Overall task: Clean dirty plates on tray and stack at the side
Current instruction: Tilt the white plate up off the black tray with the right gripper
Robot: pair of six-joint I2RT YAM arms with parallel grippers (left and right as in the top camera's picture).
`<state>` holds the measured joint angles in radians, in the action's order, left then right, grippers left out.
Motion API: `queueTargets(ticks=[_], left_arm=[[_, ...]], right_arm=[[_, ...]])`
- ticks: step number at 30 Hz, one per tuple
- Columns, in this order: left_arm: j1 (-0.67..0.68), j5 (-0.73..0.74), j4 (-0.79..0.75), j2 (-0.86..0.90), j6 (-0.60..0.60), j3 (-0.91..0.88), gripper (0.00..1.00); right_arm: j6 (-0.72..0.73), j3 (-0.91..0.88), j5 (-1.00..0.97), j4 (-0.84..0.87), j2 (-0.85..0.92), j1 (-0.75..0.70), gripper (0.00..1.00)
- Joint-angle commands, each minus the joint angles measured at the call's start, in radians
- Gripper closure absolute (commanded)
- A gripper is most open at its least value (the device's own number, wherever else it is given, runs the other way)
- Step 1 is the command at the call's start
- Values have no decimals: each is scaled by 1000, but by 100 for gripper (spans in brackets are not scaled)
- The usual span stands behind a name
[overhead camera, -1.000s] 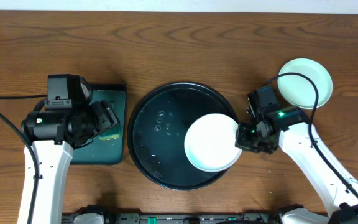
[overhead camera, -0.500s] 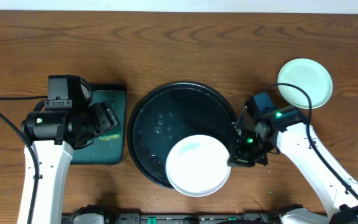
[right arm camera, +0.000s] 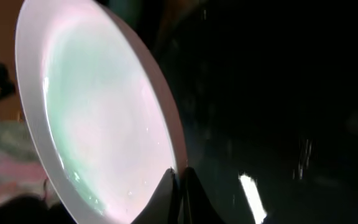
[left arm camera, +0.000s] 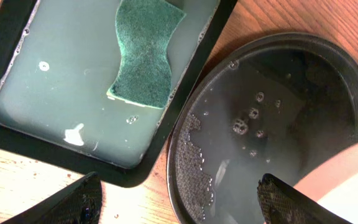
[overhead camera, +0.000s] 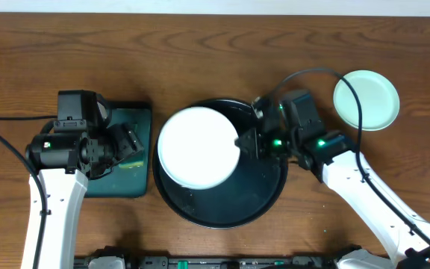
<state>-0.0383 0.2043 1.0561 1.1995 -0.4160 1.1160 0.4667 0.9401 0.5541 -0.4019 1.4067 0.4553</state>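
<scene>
Right now your right gripper (right arm camera: 180, 180) is pinched tight on the rim of the white plate (overhead camera: 198, 147), the two fingers closed flat on either face of the near edge, as the right wrist view shows. From that pinch the plate runs away toward the robot's left, so its whole disc hangs out beyond the jaws over the left half of the round black tray (overhead camera: 222, 222), face up to the overhead camera. I judge it lifted clear of the wet tray floor, though no view shows the gap outright. Its upper face looks plain white with a faint green cast; I can make out no smear on it. Your left gripper (left arm camera: 180, 202) stands wide apart and holds nothing, hovering at the seam between the round tray and the rectangular sponge tray (overhead camera: 122, 187). The green sponge (left arm camera: 145, 53) lies in soapy water just ahead of those open fingers, and the plate's free edge is just beside them, so the left arm is plainly the nearer one for any wiping. The mint-green plate (overhead camera: 366, 99) sits on the table well to the right of the tray, behind the right wrist. That looks like the stacking spot, opposite to where the plate now points.
</scene>
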Motion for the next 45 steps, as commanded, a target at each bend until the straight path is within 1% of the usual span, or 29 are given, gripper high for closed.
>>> queueTargets(ticks=[1, 5, 17, 21, 27, 31, 34, 45], left_arm=[[0, 2, 6, -5, -5, -5, 19], [0, 2, 5, -5, -5, -5, 19], [0, 2, 5, -5, -4, -5, 19], [0, 1, 5, -5, -4, -5, 19], [0, -1, 5, -4, -4, -9, 19], [0, -10, 6, -4, -4, -14, 19], [0, -10, 6, -4, -4, -14, 19], [0, -12, 6, -4, -4, -14, 19]], right_arm=[[49, 12, -188, 40, -13, 31, 98], [-17, 12, -347, 31, -13, 34, 98], [-186, 26, -706, -142, -14, 37, 98], [-245, 72, -768, -204, -14, 37, 98], [-328, 208, -886, -331, -14, 53, 98], [-425, 290, -1021, -391, -14, 102, 99], [-462, 322, -1151, -414, -14, 156, 99], [-631, 326, -1594, -420, -14, 415, 99]])
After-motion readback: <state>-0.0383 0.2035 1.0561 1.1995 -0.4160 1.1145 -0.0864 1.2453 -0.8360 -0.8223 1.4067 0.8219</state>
